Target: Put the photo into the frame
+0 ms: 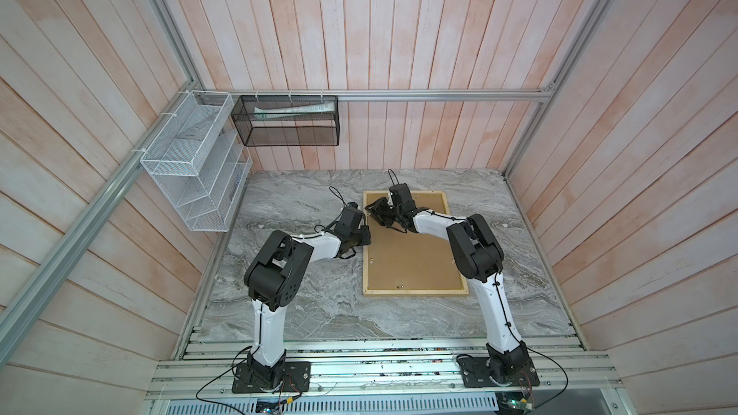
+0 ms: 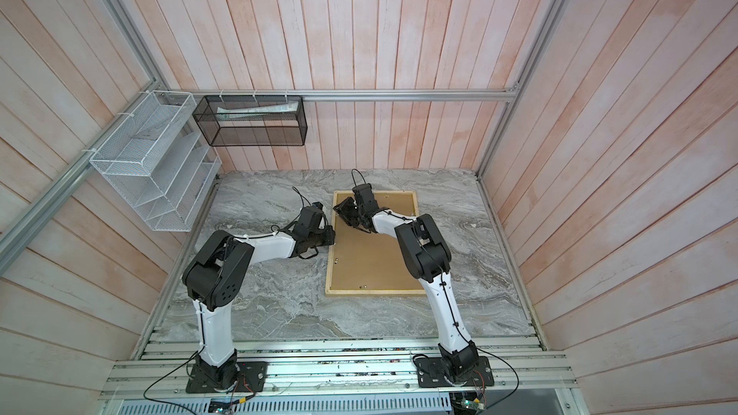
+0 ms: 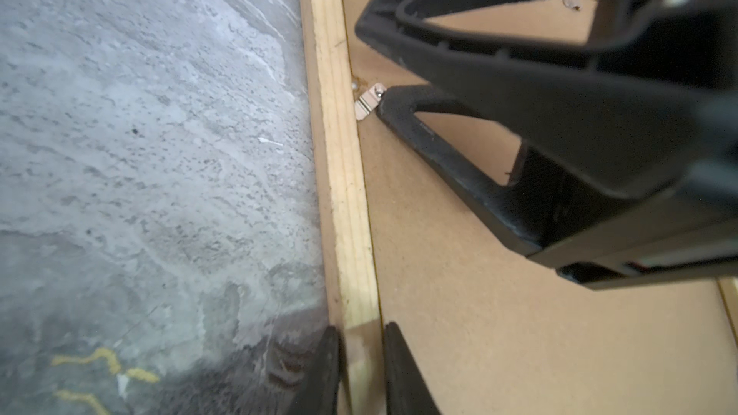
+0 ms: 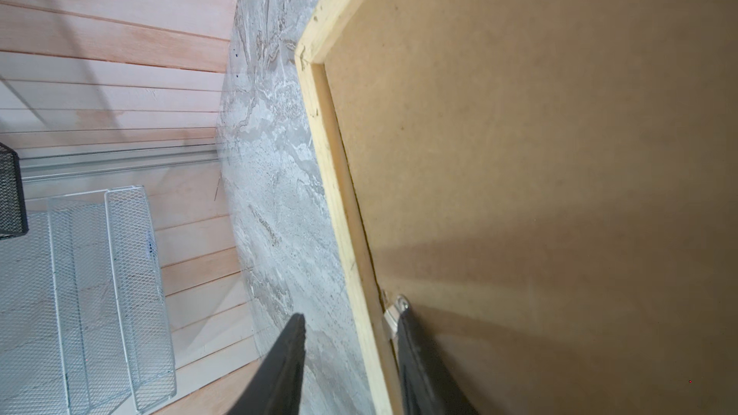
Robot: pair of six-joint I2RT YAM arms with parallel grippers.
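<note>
Frame [image 1: 415, 292] back-up on the marble table [image 1: 311, 313], its left rail between both sets of jaws.

We find the frame lying flat, right of the table's middle in both top views, with the brown backing board [image 1: 411, 257] seated inside it. The left gripper [image 3: 361, 337] straddles the left rail with a finger close on each side; we cannot tell whether it clamps the wood. The right gripper [image 4: 351, 313], farther along the same rail, stands released: one finger over the table outside, the other on the board against a metal tab [image 4: 395, 313].
</note>
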